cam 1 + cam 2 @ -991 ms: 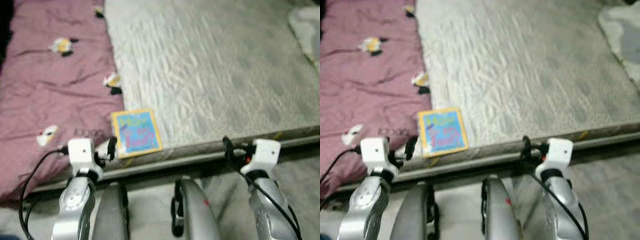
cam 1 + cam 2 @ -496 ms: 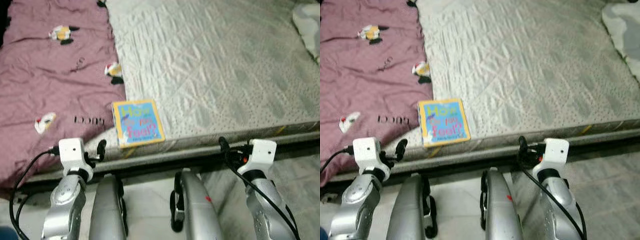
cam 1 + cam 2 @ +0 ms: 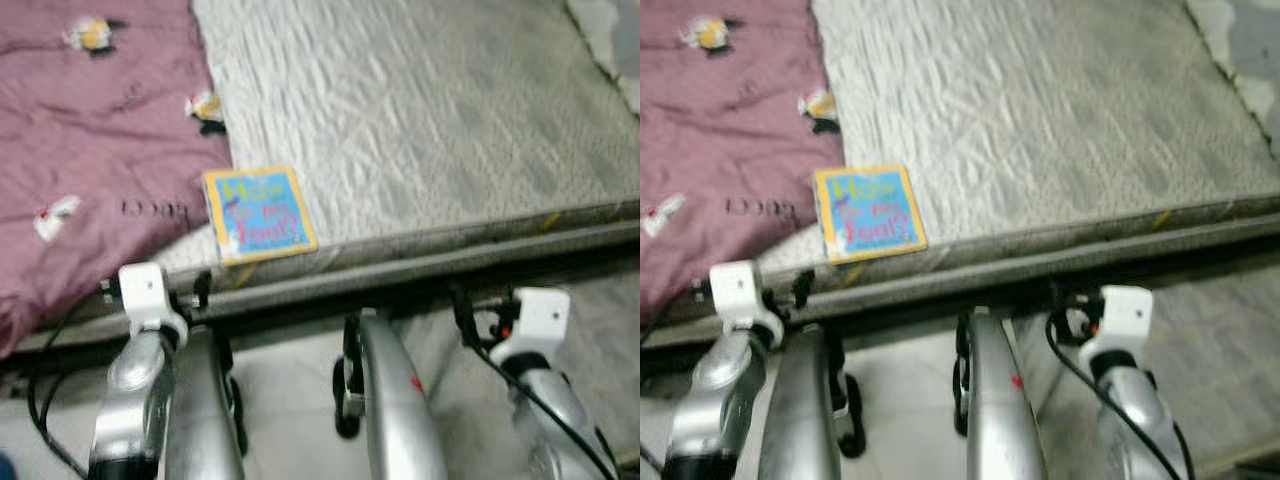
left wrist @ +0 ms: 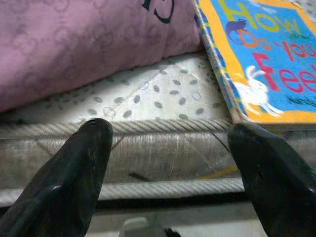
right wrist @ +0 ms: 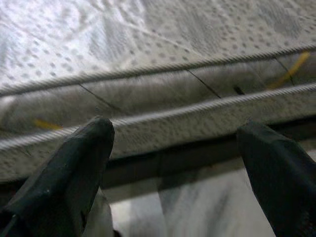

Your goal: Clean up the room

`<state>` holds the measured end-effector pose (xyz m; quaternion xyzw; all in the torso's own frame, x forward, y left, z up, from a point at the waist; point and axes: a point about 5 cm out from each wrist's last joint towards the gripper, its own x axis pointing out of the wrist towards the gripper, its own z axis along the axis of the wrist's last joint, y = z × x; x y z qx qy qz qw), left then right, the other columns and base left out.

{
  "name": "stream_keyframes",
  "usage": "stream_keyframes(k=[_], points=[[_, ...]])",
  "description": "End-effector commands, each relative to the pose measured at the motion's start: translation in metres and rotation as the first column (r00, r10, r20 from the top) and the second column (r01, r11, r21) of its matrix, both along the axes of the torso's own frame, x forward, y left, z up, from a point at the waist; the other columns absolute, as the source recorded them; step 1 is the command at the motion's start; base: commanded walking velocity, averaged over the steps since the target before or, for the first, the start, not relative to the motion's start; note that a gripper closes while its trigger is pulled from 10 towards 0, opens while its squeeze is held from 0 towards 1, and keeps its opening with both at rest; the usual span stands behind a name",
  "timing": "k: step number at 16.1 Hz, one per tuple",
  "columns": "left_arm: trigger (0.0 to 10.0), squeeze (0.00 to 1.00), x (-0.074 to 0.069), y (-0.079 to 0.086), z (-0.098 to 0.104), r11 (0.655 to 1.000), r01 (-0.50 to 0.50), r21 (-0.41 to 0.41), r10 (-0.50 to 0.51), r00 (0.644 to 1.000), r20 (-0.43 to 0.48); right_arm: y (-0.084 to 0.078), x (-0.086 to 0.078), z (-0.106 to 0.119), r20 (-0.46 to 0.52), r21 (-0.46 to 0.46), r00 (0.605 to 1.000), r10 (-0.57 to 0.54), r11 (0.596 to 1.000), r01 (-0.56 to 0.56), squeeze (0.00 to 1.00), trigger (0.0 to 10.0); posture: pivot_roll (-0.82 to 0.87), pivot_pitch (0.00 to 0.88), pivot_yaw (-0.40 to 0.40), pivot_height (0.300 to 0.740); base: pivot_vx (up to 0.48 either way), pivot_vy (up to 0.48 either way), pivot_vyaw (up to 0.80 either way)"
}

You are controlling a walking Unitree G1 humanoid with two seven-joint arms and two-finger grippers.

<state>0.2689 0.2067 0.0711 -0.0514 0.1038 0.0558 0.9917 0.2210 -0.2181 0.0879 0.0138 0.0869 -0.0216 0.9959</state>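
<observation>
A small blue picture book with a yellow border (image 3: 258, 213) lies flat on the bare grey mattress (image 3: 420, 110), close to its near edge and beside the mauve quilt (image 3: 95, 120). My left gripper (image 3: 200, 288) is open and empty, held low just in front of the mattress edge, a little left of the book (image 4: 256, 64). Its two black fingertips (image 4: 74, 173) frame the mattress side. My right gripper (image 3: 462, 300) is open and empty too, facing the mattress edge (image 5: 163, 98) farther right.
The mauve quilt with small bird prints covers the left part of the bed. A pale cloth (image 3: 605, 30) lies at the far right corner. Below the mattress edge a dark bed rail (image 3: 400, 285) runs across, with light floor tiles (image 3: 290, 400) beneath me.
The camera has shifted, so the bed and book sit higher in the picture. Both grippers have dropped lower, now in front of the mattress side.
</observation>
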Motion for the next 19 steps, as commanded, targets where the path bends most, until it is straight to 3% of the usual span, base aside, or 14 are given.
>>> stream_keyframes(k=[1, 10, 14, 16, 19], points=[[10.0, 0.0, -0.003, 0.006, -0.003, 1.0, -0.03, 0.008, 0.03, 1.0, 0.001, -0.006, -0.006, -0.001, -0.018, -0.005, 1.0, -0.013, 1.0, 0.013, 0.0, 10.0, -0.15, 0.338, -0.067, 0.544, 0.0, 0.0, 0.0], [10.0, 0.0, 0.024, 0.017, 0.014, 0.997, -0.08, 0.004, 0.079, 0.989, 0.124, -0.006, -0.014, -0.002, -0.022, -0.001, 1.0, -0.021, 1.0, 0.021, 0.0, 10.0, -0.16, 0.342, -0.072, 0.529, 0.0, 0.0, 0.0], [10.0, 0.0, 0.046, 0.017, 0.015, 0.996, -0.074, -0.046, 0.079, 0.991, 0.107, -0.008, -0.018, -0.001, -0.037, -0.014, 0.999, -0.028, 1.0, 0.027, 0.0, 10.0, -0.18, 0.351, -0.078, 0.514, 0.0, 0.0, 0.0], [10.0, 0.0, 0.051, 0.017, 0.008, 0.993, -0.074, -0.092, 0.081, 0.994, 0.071, -0.01, -0.02, 0.002, -0.036, -0.02, 0.999, -0.035, 0.999, 0.034, 0.0, 10.0, -0.2, 0.355, -0.078, 0.514, 0.0, 0.0, 0.0], [10.0, 0.0, 0.059, 0.007, 0.009, 0.993, -0.02, -0.113, 0.03, 0.995, 0.095, -0.013, -0.023, 0.004, -0.036, -0.028, 0.998, -0.041, 0.999, 0.04, 0.0, 10.0, -0.22, 0.355, -0.081, 0.514, 0.0, 0.0, 0.0]])
